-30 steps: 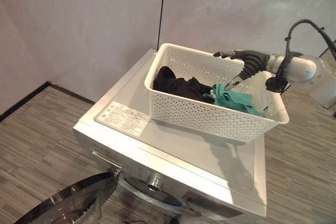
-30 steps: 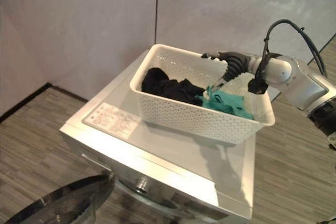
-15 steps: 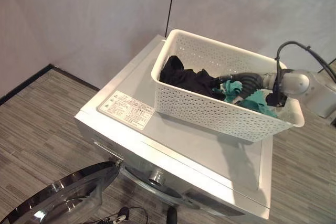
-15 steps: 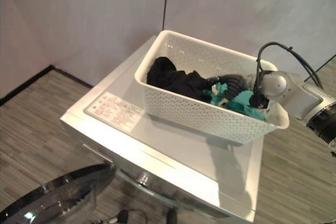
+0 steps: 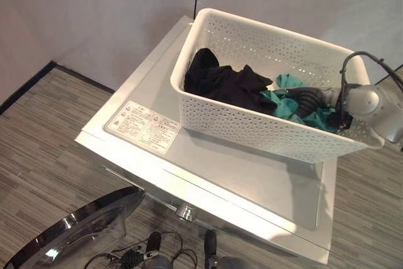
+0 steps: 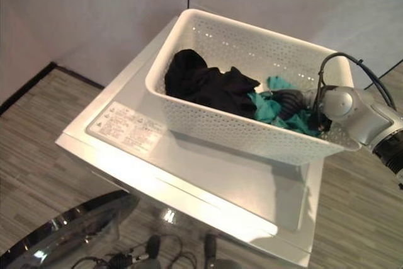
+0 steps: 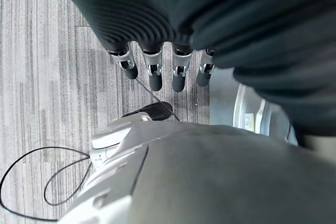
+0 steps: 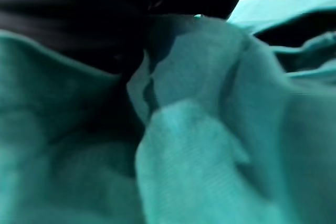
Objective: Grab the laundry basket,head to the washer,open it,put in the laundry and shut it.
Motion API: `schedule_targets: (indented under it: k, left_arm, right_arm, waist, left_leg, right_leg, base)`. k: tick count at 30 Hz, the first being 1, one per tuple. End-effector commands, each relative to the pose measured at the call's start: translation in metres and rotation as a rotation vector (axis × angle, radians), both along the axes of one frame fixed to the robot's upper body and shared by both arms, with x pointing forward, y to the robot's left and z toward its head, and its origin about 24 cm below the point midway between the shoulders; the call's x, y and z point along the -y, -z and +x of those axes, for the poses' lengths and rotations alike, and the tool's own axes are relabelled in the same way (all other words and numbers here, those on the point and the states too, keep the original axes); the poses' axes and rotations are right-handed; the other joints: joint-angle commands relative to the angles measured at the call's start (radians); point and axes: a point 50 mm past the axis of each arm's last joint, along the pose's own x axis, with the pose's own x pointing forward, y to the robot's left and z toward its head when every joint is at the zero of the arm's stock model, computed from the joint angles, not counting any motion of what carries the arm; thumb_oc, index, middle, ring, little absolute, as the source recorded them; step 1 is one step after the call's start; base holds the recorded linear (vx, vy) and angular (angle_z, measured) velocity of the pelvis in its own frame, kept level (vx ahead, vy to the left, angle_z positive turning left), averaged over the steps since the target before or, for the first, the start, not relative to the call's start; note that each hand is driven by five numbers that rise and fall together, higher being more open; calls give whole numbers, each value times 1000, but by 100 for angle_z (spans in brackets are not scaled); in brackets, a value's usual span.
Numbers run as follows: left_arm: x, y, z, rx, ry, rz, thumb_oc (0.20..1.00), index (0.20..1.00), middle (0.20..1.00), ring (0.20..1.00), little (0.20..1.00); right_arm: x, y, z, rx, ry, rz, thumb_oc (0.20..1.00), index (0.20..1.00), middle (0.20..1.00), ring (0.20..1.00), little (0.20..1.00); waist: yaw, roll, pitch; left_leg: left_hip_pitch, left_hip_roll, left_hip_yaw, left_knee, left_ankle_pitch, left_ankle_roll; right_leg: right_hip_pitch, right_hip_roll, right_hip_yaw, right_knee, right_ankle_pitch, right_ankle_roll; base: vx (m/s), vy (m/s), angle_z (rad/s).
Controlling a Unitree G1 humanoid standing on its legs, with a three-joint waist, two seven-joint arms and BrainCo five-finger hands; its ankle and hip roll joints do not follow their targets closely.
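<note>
Two garments lie in the white laundry basket, and the coming move turns on how they sit to the right hand. Going near to far: at the bottom of the head views the washer door hangs open, a chrome-rimmed disc well below the basket, and the left hand shows in its own wrist view with straight, relaxed fingers pointing at the floor, holding nothing. Above the door is the washer, its flat top carrying the basket. Inside the basket the teal garment lies at the robot's right end, touching the black garment, which fills the middle and runs toward the left end. The right hand reaches in over the right rim and is sunk among the teal folds; its wrist view shows teal cloth pressed close with the black hand itself above it. Its fingers are buried, so I cannot tell whether they are spread or pinching. My judgement: the teal piece is directly at that hand, the black one farther leftward, and the right arm is the nearer one for both.
</note>
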Motion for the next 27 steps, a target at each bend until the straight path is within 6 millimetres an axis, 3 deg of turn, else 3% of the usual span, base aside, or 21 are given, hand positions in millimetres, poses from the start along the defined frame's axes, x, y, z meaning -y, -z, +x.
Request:
schedule_targets:
  k: [1, 6, 13, 17, 18, 22, 23, 27]
  left_arm:
    - [21, 3, 8, 6, 37, -59, 1000, 1000, 1000, 1000, 1000]
    - [24, 6, 0, -27, 61, -54, 1000, 1000, 1000, 1000, 1000]
    - [19, 9, -12, -79, 80, -22, 1000, 1000, 1000, 1000, 1000]
    - [15, 8, -14, -86, 73, -10, 1000, 1000, 1000, 1000, 1000]
    - [13, 8, -13, -84, 79, -1, 1000, 1000, 1000, 1000, 1000]
    - [12, 8, -14, -91, 85, 4, 1000, 1000, 1000, 1000, 1000]
    - [10, 8, -17, -104, 90, 14, 1000, 1000, 1000, 1000, 1000]
    - [7, 8, -20, -117, 94, 30, 1000, 1000, 1000, 1000, 1000]
  right_arm:
    - [6, 15, -4, -81, 8, -102, 200, 200, 200, 200, 200]
    - [2, 6, -3, -35, -7, -86, 200, 200, 200, 200, 200]
    - [6, -27, -4, 108, 6, 14, 200, 200, 200, 200, 200]
    - [18, -59, -9, 246, 43, 105, 200, 200, 200, 200, 200]
    - [26, -81, -14, 334, 67, 166, 200, 200, 200, 200, 200]
    - [31, -100, -21, 415, 76, 226, 200, 200, 200, 200, 200]
    - [39, -125, -29, 549, 91, 341, 200, 200, 200, 200, 200]
    - [42, -146, -36, 674, 89, 456, 200, 200, 200, 200, 200]
  waist:
    - [12, -17, 22]
    - [5, -12, 9]
    - [-7, -10, -24]
    - [-14, -14, -44]
    - [-21, -14, -59]
    - [-27, -17, -71]
    - [-34, -15, -89]
    - [-35, -18, -106]
  left_leg:
    - [-22, 72, 3, 2, 31, -27]
    - [-14, 69, 4, 2, 25, -23]
    - [26, 60, 12, 2, 3, -17]
    - [45, 55, 14, 2, -8, -15]
    - [55, 51, 15, 2, -15, -13]
    - [67, 47, 14, 2, -21, -10]
    - [78, 41, 16, 2, -30, -7]
    - [92, 36, 16, 2, -41, -2]
  right_leg:
    - [-39, -86, -32, 46, -29, 68]
    - [-26, -89, -34, 42, -34, 68]
    - [6, -96, -33, 45, -44, 71]
    - [21, -102, -34, 47, -48, 76]
    - [29, -105, -32, 50, -51, 78]
    - [38, -108, -33, 54, -56, 79]
    - [48, -111, -31, 60, -61, 79]
    - [57, -114, -28, 66, -64, 79]
  base:
    - [0, 0, 0]
    - [14, 5, 1]
    - [41, 19, 0]
    - [40, 20, 1]
    - [36, 20, -1]
    - [40, 7, 0]
    - [37, 9, 1]
    - [32, 5, -1]
